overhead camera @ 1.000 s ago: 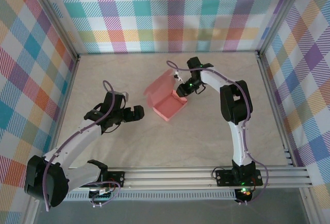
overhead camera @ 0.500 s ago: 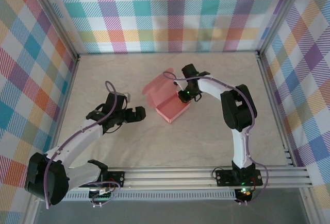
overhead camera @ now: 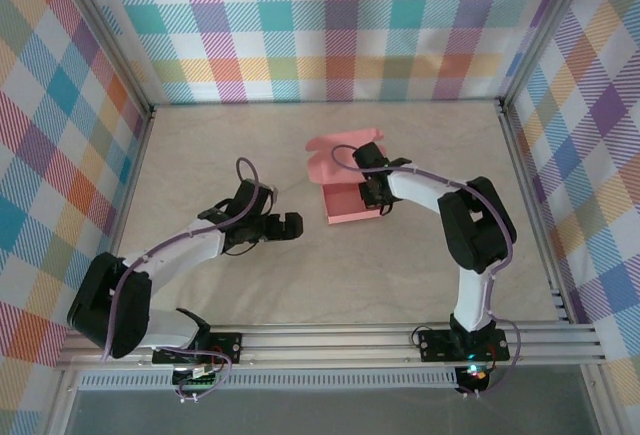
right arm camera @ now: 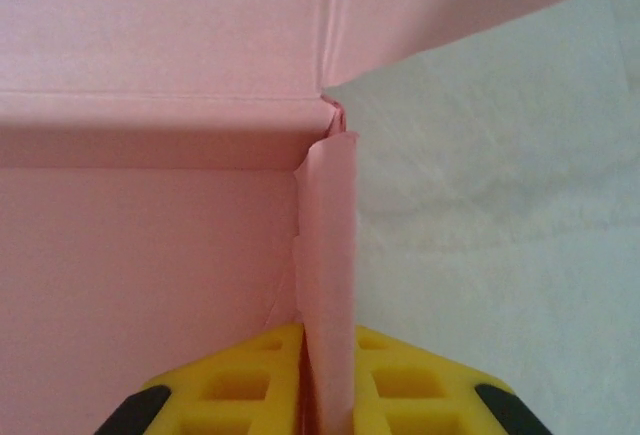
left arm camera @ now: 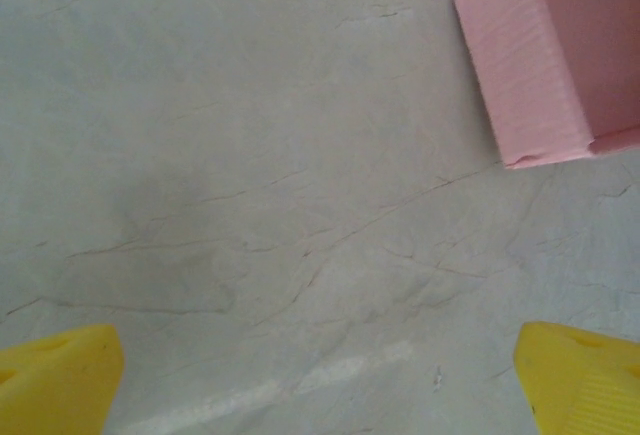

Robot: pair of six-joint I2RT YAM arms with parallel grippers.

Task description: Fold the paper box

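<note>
The paper box [overhead camera: 348,207] sits near the middle of the table [overhead camera: 200,155], a little right of centre. It is a shallow open tray with its long axis running left to right. Its lid flap [overhead camera: 338,158] rises from the far edge and leans away toward the far left.

The right gripper [overhead camera: 374,191] is at the middle of the tray's right side. In the right wrist view its yellow fingers [right arm camera: 420,387] are closed on the box's thin right side wall [right arm camera: 330,255]. The wall stands upright between them, with the tray floor on one side and bare table on the other. It runs straight away from the fingers to the corner where the lid flap begins.

The left gripper [overhead camera: 291,225] hangs over bare table just left of the tray and a touch nearer. Its jaws are spread wide and hold nothing. In the left wrist view, its fingertips [left arm camera: 55,375] sit at the lower corners, with the box's near left corner [left arm camera: 530,75] ahead and to the right, apart from them.

So the box lies to the right of the free hand and slightly farther away. The left end wall is the closest part to it, while the right arm is already on the opposite end. I judge the next fold depends on the left gripper reaching right across that short gap.
</note>
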